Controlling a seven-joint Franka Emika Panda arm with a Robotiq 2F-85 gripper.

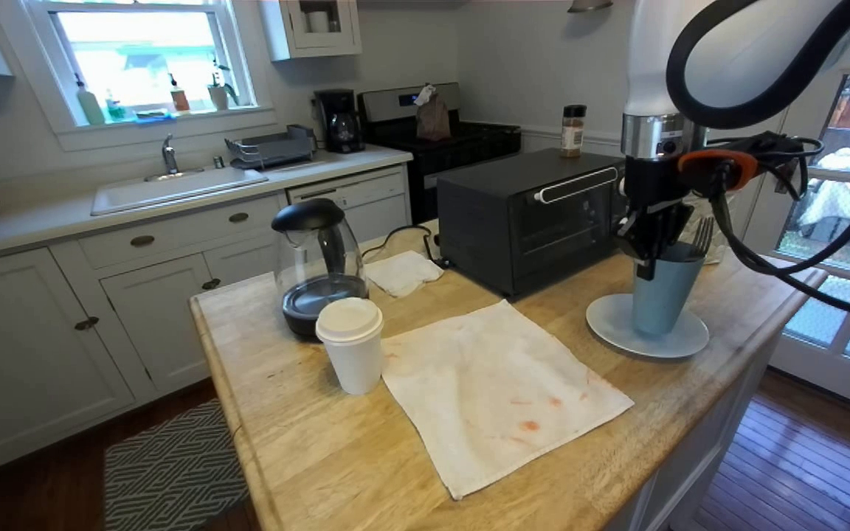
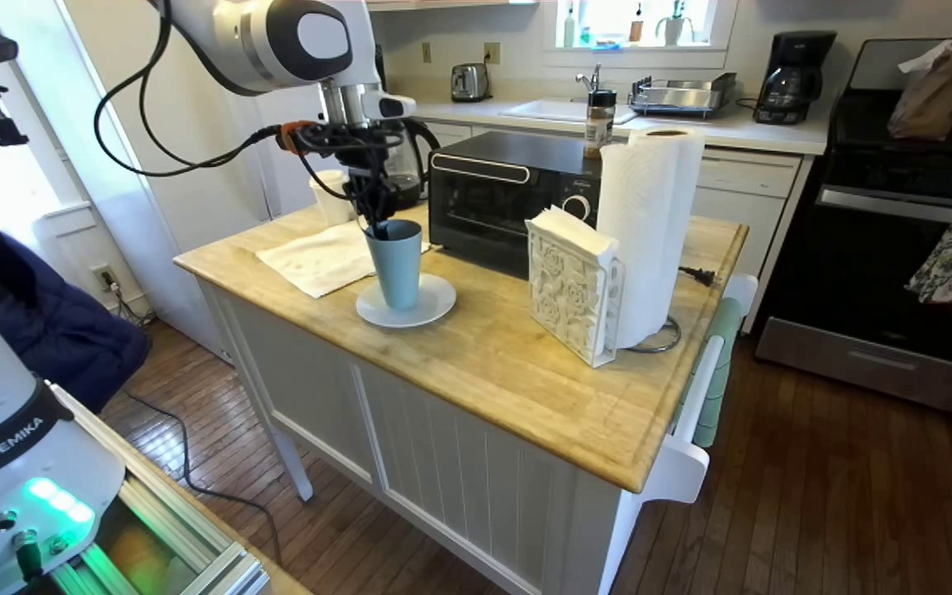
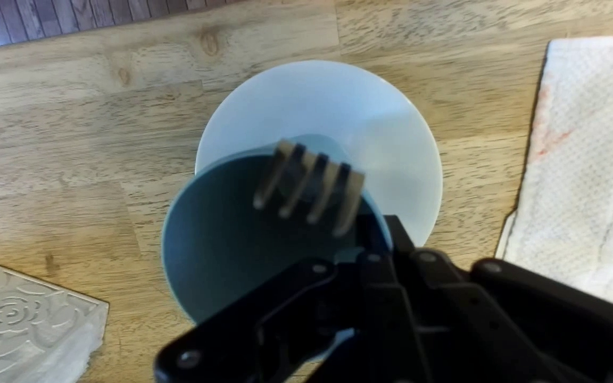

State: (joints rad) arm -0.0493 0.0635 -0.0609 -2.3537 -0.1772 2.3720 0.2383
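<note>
A light blue cup (image 1: 661, 302) stands over a white plate (image 1: 609, 328) on the wooden island. It also shows on the plate (image 2: 441, 304) in an exterior view (image 2: 399, 273). A fork (image 1: 703, 237) sits in the cup with its tines up; the tines show in the wrist view (image 3: 312, 186). My gripper (image 1: 648, 267) points down at the cup's rim. In the wrist view the black fingers (image 3: 383, 231) close on the rim of the cup (image 3: 205, 244), one finger inside and one outside. The cup's base rests on the plate.
A black toaster oven (image 1: 484, 228) carries a spice jar (image 1: 572, 133). A glass kettle (image 1: 322, 273), a lidded paper cup (image 1: 351, 354) and a stained white cloth (image 1: 499, 391) lie beyond. A white napkin holder (image 2: 571, 285) and a paper towel roll (image 2: 645, 231) stand opposite.
</note>
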